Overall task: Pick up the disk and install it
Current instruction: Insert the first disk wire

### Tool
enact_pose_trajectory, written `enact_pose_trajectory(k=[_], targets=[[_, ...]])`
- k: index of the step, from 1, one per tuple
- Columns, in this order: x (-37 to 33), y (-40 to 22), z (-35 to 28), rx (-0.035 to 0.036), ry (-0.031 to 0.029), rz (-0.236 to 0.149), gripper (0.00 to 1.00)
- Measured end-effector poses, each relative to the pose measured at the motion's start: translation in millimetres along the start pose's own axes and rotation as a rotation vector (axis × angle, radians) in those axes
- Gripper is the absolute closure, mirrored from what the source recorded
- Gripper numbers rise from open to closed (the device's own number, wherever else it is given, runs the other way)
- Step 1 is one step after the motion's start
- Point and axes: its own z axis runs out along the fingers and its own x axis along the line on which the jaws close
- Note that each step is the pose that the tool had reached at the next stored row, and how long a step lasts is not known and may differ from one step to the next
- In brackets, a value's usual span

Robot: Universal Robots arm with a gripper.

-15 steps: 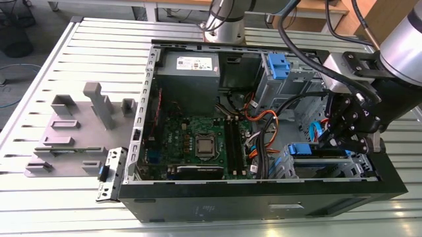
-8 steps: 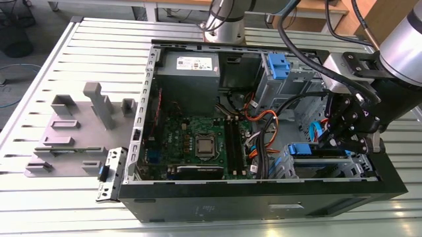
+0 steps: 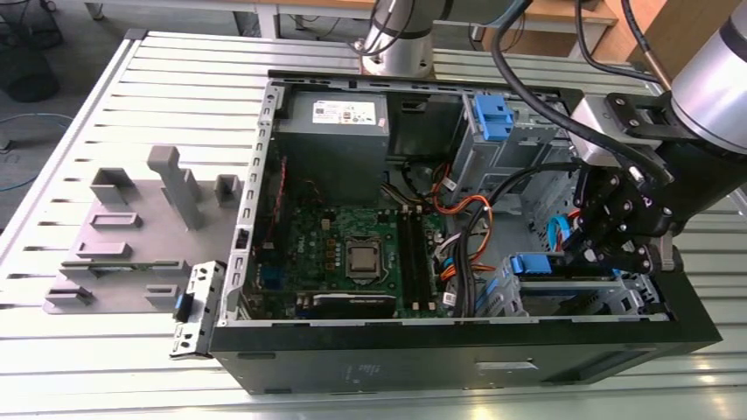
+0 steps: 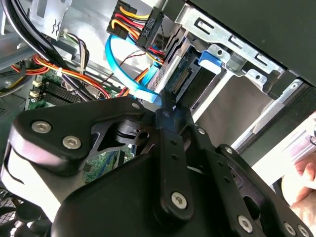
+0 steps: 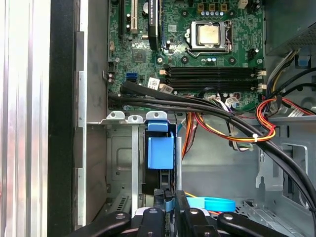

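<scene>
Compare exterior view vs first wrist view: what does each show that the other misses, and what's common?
Exterior view adds: the grey fixture block beside the case at the exterior view's left, and the arm's silver base column behind the case. First wrist view adds: a close look along the bay slot, with the disk standing edge-on in it, blue rail facing the camera. Shared: the motherboard with its CPU socket, the black and orange cables, and the tool.
</scene>
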Motion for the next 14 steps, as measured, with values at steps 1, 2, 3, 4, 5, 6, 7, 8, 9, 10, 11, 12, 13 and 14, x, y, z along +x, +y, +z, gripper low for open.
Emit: enact_pose_trajectory(k=[1,2,3,4,5,6,7,8,9,10,11,12,13,14], targets=[[0.0,0.0,-0.1,0.0000,-0.0002,0.000,0.77],[-0.1,0.0,-0.9,0.0000,-0.0001,0.000,0.77],[-0.1,0.1,-2.1,0.0000,-0.0002,0.000,0.77],[-0.1,0.1,-3.7,0.0000,-0.0002,0.000,0.77],[0.0,0.2,-5.6,0.0000,-0.0002,0.000,0.77],[-0.1,0.3,-7.8,0.0000,-0.0002,0.000,0.77],[0.0,0.3,-9.9,0.0000,-0.0002,0.000,0.77],[-0.1,0.4,-12.0,0.0000,-0.0002,0.000,0.77],[-0.1,0.5,-14.2,0.0000,-0.0001,0.000,0.77],[-0.1,0.6,-16.6,0.0000,-0.0002,0.000,0.77],[-0.1,0.6,-18.8,0.0000,-0.0004,0.000,0.77],[-0.1,0.7,-20.9,0.0000,-0.0002,0.000,0.77],[-0.1,0.7,-22.2,0.0000,-0.0001,0.000,0.77],[-0.1,0.8,-22.5,0.0000,-0.0003,0.000,0.77]])
